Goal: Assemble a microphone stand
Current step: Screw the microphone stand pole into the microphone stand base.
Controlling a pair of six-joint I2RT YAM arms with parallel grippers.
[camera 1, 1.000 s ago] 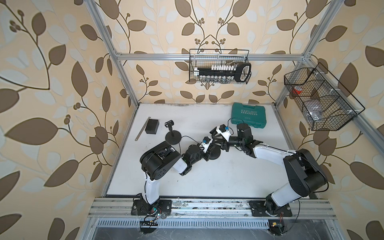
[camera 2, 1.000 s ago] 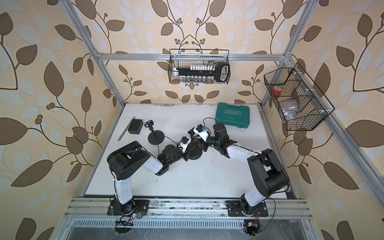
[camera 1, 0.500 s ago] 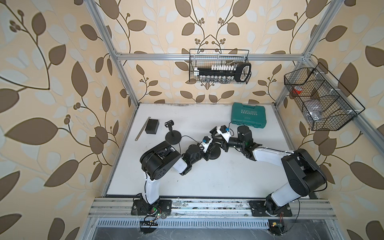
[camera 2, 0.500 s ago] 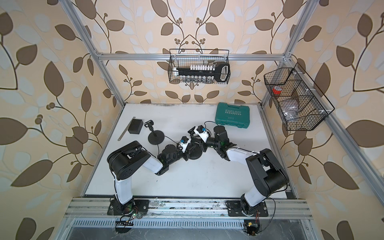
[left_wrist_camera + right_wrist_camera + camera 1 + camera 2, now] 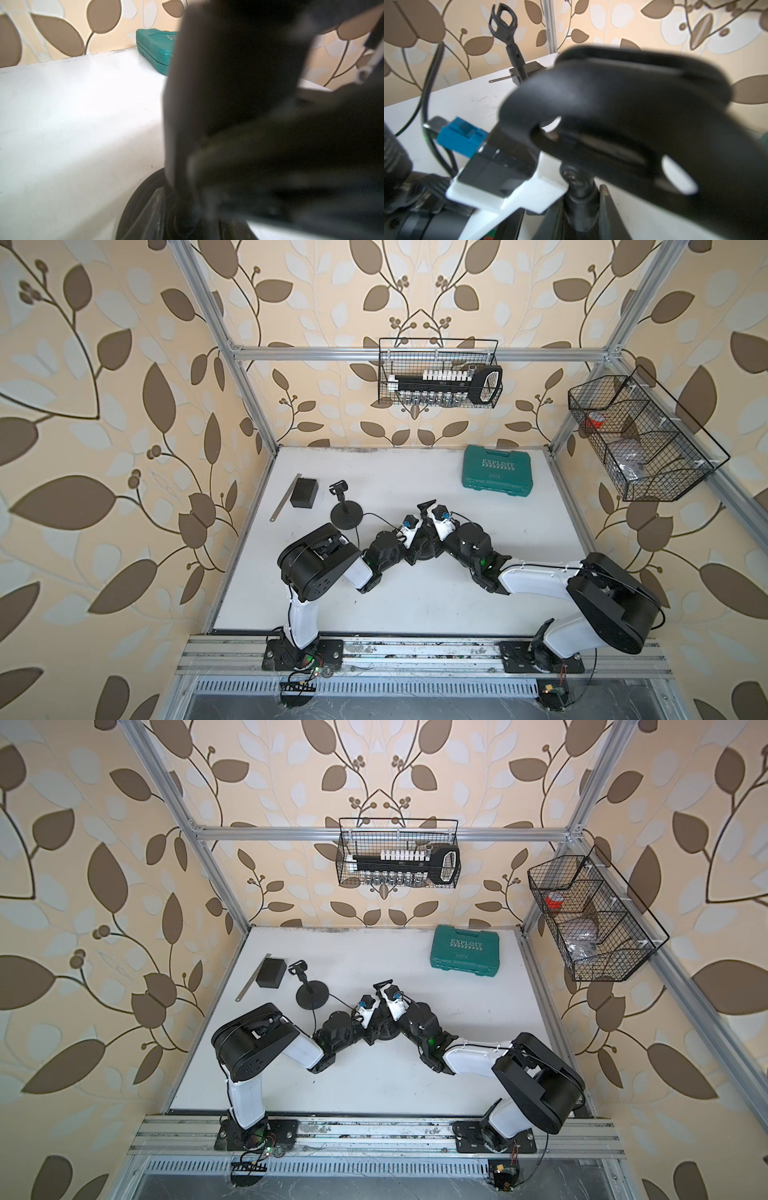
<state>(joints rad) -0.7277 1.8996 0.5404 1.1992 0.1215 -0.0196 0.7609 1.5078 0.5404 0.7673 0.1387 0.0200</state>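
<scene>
A black microphone stand is upright mid-table in both top views, its round base (image 5: 424, 551) (image 5: 384, 1032) under the two grippers and its clip (image 5: 427, 505) (image 5: 382, 986) on top. My right gripper (image 5: 580, 209) (image 5: 433, 546) is shut on the stand's pole just below the clip joint. The clip (image 5: 623, 124) fills the right wrist view as a blur. My left gripper (image 5: 415, 551) (image 5: 374, 1033) is low at the base (image 5: 141, 207). Its one visible finger (image 5: 155, 205) stands apart from the pole's foot, so it is open.
A second, whole stand (image 5: 347, 516) (image 5: 502, 16) stands at the back left, beside a black box (image 5: 304, 492) and a metal ruler (image 5: 286, 497). A green case (image 5: 498, 468) lies at the back right. Wire baskets (image 5: 438, 377) (image 5: 640, 439) hang on the walls.
The right gripper has closed in on the pole and edged slightly left. The left gripper's jaws have parted at the base. The stand has stayed in place.
</scene>
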